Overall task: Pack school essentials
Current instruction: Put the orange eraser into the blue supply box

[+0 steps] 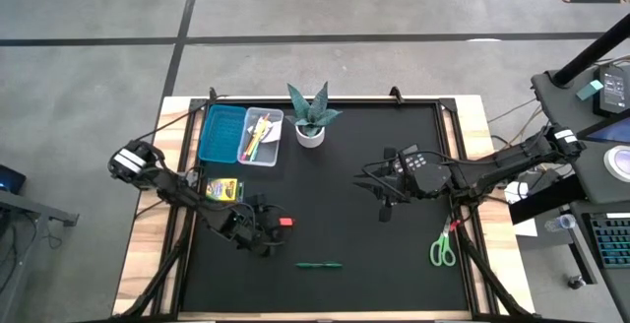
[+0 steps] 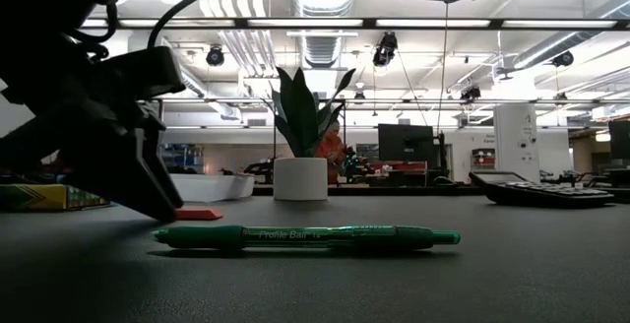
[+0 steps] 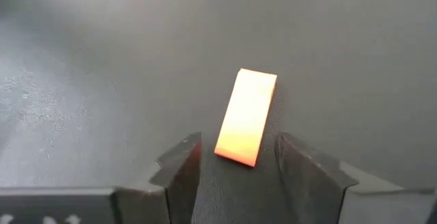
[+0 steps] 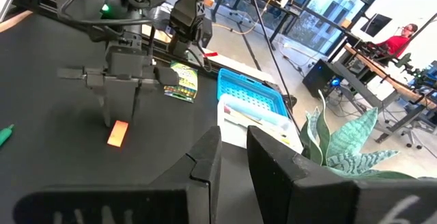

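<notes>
The flat red-orange rectangular eraser [image 3: 246, 117] lies on the black tabletop [image 3: 102, 67], between the left hand's [image 3: 239, 162] spread fingers, untouched.

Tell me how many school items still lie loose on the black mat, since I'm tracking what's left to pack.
4: the red eraser between the open left gripper fingers, green pen near the front edge, crayon box left, scissors right. Arms may hide others.

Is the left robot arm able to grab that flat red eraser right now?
Probably yes. The left gripper is open, a finger on each side of the flat red eraser, which lies on bare black table with nothing between them.
</notes>
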You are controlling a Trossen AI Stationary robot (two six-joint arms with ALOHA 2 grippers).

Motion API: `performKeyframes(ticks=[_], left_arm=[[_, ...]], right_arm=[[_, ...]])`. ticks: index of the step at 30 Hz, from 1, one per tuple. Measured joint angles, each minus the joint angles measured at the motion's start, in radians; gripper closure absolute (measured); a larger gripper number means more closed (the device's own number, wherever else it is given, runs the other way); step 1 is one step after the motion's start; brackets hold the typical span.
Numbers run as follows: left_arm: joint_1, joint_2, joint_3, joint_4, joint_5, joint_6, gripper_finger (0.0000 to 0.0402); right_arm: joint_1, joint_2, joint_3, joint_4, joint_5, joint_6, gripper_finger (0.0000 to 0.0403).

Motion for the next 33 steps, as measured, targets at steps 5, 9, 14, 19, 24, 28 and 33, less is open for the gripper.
performKeyframes(ticks=[5, 9, 14, 19, 24, 28, 33], left_arm=[[0.008, 0.002, 0.000, 0.003, -0.007, 0.000, 0.0232], [0.013, 0.008, -0.001, 0.002, -0.004, 0.001, 0.0267], [0.016, 0.024, -0.001, 0.000, 0.015, 0.005, 0.0338], [0.018, 0.040, -0.002, -0.003, 0.039, 0.007, 0.0396], [0.017, 0.012, -0.005, 0.037, 0.030, 0.060, 0.0401], [0.024, -0.025, -0.006, 0.042, 0.007, 0.055, 0.0401], [0.049, -0.064, -0.009, 0.035, -0.056, 0.010, 0.0400]], right_arm=[[0.000, 0.000, 0.000, 0.000, 0.000, 0.000, 0.0342], [0.000, 0.000, 0.000, 0.000, 0.000, 0.004, 0.0342], [0.000, 0.000, 0.000, 0.000, 0.000, 0.005, 0.0342], [0.000, 0.000, 0.000, 0.000, 0.000, 0.004, 0.0342], [0.000, 0.000, 0.000, 0.000, 0.000, 0.004, 0.0342], [0.000, 0.000, 0.000, 0.000, 0.000, 0.004, 0.0342], [0.000, 0.000, 0.000, 0.000, 0.000, 0.005, 0.0342]])
